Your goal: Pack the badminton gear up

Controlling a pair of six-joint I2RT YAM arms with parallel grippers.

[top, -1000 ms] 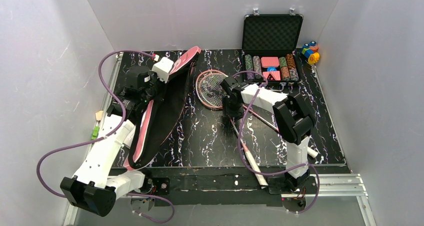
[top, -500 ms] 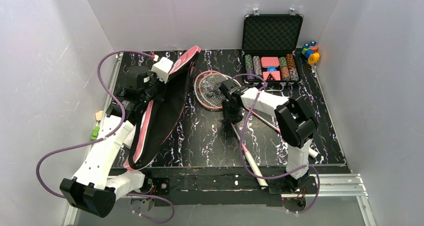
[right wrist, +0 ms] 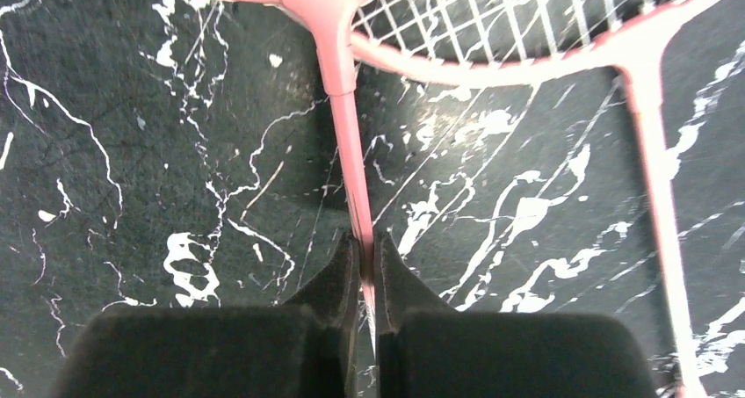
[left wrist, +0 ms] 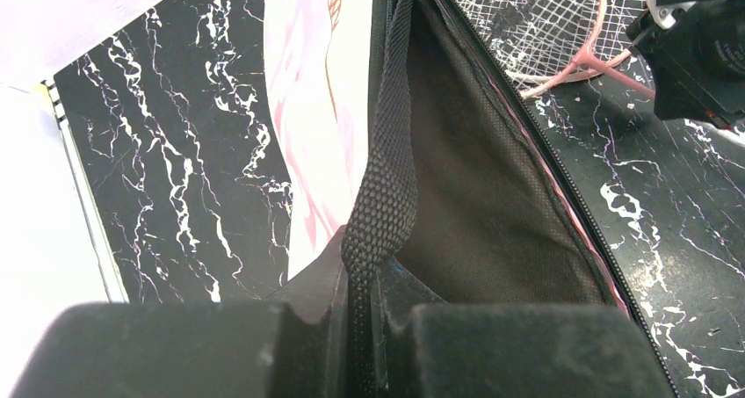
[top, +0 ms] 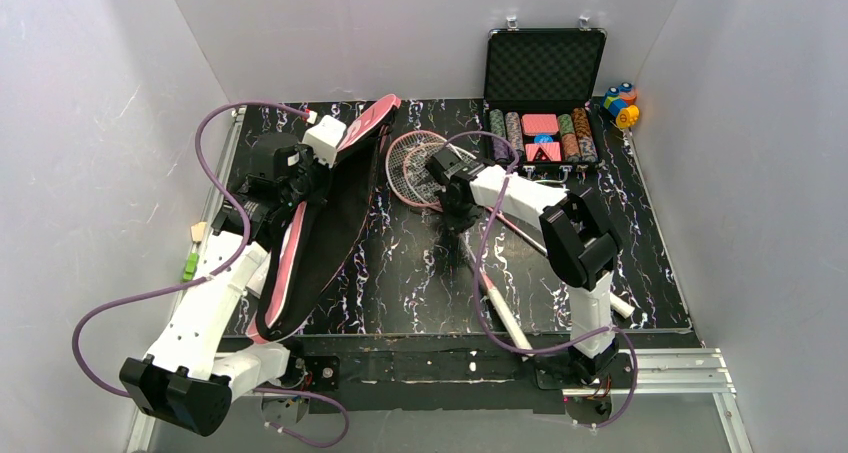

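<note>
Clamped: right pincer (right wrist: pixel 366 271) grips the pink-framed, white-strung racket (right wrist: pixel 345 117) by its thin shaft!
It lies on the black marbled counter (right wrist: pixel 132 152) just right of the open pink fabric bag (left wrist: pixel 307 108); left pincer (left wrist: pixel 360 284) pinches the bag's black woven strap (left wrist: pixel 386 161).

Nothing here reads clearly as a word, number or brand. The pink bag (left wrist: pixel 307 108) has a trace of gold script on its panel, ahead and slightly left of the left gripper (left wrist: pixel 358 271) — it is cut off by the top edge and illegible. Any print in the black case (top: pixel 545 68), ahead and right of the right gripper (right wrist: pixel 367 249), is too small to make out.
</note>
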